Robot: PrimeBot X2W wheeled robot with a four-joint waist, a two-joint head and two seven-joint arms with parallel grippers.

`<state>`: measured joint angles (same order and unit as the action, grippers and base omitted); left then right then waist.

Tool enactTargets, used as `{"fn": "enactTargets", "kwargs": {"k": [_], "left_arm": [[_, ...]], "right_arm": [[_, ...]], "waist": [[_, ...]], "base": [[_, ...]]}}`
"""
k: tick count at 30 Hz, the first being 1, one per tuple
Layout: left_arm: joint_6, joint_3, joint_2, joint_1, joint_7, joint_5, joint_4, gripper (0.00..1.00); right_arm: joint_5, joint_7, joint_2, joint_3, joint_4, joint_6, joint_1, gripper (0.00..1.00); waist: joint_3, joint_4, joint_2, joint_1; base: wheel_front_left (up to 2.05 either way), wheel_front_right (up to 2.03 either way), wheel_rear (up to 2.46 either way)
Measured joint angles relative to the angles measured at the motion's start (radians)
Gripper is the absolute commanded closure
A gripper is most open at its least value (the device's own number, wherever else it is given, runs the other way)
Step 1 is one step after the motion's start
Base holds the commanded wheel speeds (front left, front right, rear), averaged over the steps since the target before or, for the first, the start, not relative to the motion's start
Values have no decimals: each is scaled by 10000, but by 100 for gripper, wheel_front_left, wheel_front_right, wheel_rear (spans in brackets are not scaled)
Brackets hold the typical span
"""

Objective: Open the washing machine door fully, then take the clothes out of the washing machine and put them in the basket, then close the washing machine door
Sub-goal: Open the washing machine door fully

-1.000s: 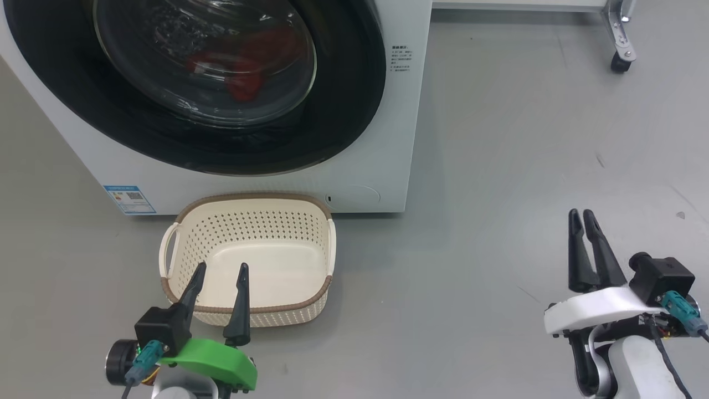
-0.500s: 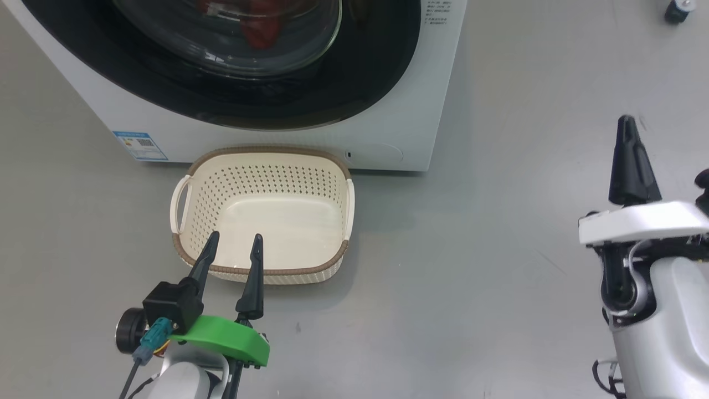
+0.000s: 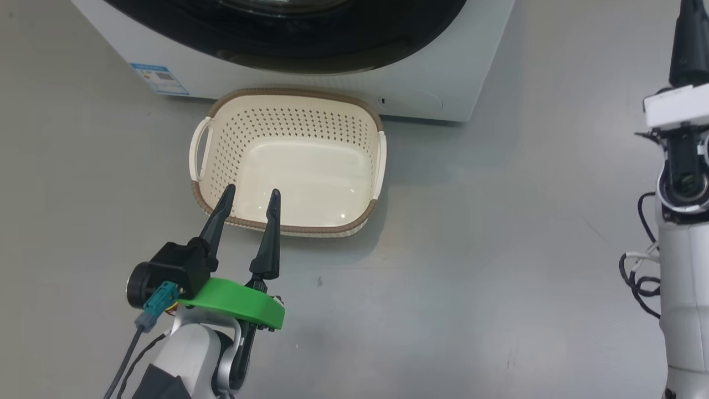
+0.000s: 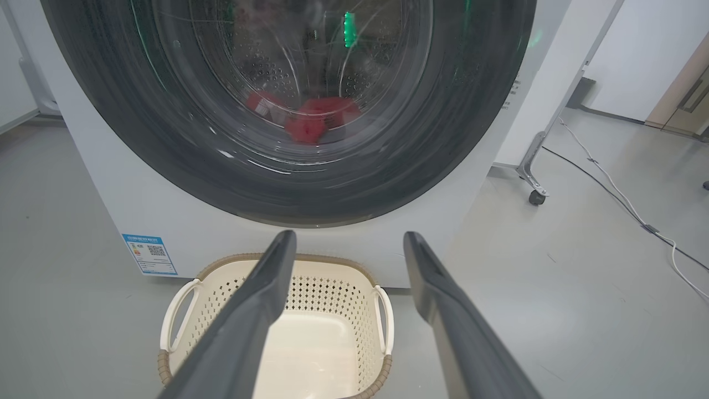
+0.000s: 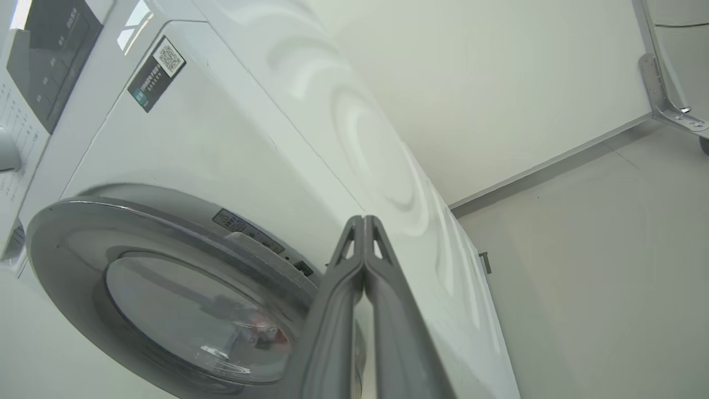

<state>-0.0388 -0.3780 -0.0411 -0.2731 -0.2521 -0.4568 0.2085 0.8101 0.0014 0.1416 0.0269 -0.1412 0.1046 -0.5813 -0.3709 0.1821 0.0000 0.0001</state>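
The washing machine (image 4: 138, 216) stands with its black-rimmed door (image 4: 166, 149) closed. Through the glass the red clothes (image 4: 318, 119) lie in the drum. On the floor right in front of the machine sits the cream basket (image 3: 207, 138), with nothing in it. My left gripper (image 3: 251, 192) is open, its tips over the basket's near rim; in the left wrist view the left gripper (image 4: 346, 241) points at the door's lower rim. My right gripper (image 5: 364, 219) is shut on nothing, raised at the machine's right side, apart from the door (image 5: 72, 221).
A wheeled stand leg (image 4: 534, 188) and a white cable (image 4: 615, 188) lie on the floor to the right of the machine. A metal bracket (image 5: 664, 105) shows by the wall. Grey floor spreads between basket and right arm (image 3: 684, 249).
The head camera has tilted down, so the machine slid toward the view's top. My right gripper closed fully and rose up the right side. The left gripper stayed open over the basket.
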Motion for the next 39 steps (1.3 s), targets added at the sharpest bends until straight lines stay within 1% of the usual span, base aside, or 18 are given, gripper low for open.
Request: {"fn": "enactTargets", "kwargs": {"k": [6, 8, 11, 15, 20, 25, 29, 39], "left_arm": [[-88, -115, 17, -310, 0, -272, -255, 0], [-102, -121, 23, -404, 0, -290, -288, 0], [-155, -153, 33, -506, 0, -374, -326, 0], [-184, -278, 42, -736, 0, -535, -443, 0], [-188, -382, 73, -939, 0, -625, -485, 0], [-194, -447, 88, -1110, 0, -702, -483, 0], [-278, -451, 94, -1178, 0, -767, -481, 0], [-314, -575, 115, -1185, 0, -849, -447, 0]], "right_arm": [[993, 769, -46, 399, -234, -35, -1251, 100], [1267, 1009, -84, 499, -320, -163, -1700, 100], [1676, 1323, -159, 654, -497, -458, -2368, 100], [1935, 1760, -163, 665, -750, -723, -3126, 100], [2082, 2188, -159, 568, -1055, -901, -3697, 100], [2506, 2773, -205, 405, -1480, -993, -4186, 100], [2865, 3154, -307, 299, -1808, -1070, -4539, 100], [3676, 3990, -443, 257, -2383, -1266, -5253, 100]], "waist": [[-618, 361, 0, 0], [-822, 467, 0, 0], [-1120, 605, 0, 0], [-1494, 760, 0, 1], [-1811, 911, 0, 1], [-2068, 1133, 0, 1], [-2190, 1279, 0, 1], [-2324, 1434, 0, 1]], "base": [[0, 0, 0], [0, 0, 0], [0, 0, 0], [0, 0, 0], [0, 0, 0], [0, 0, 0], [0, 0, 0], [0, 0, 0]]}}
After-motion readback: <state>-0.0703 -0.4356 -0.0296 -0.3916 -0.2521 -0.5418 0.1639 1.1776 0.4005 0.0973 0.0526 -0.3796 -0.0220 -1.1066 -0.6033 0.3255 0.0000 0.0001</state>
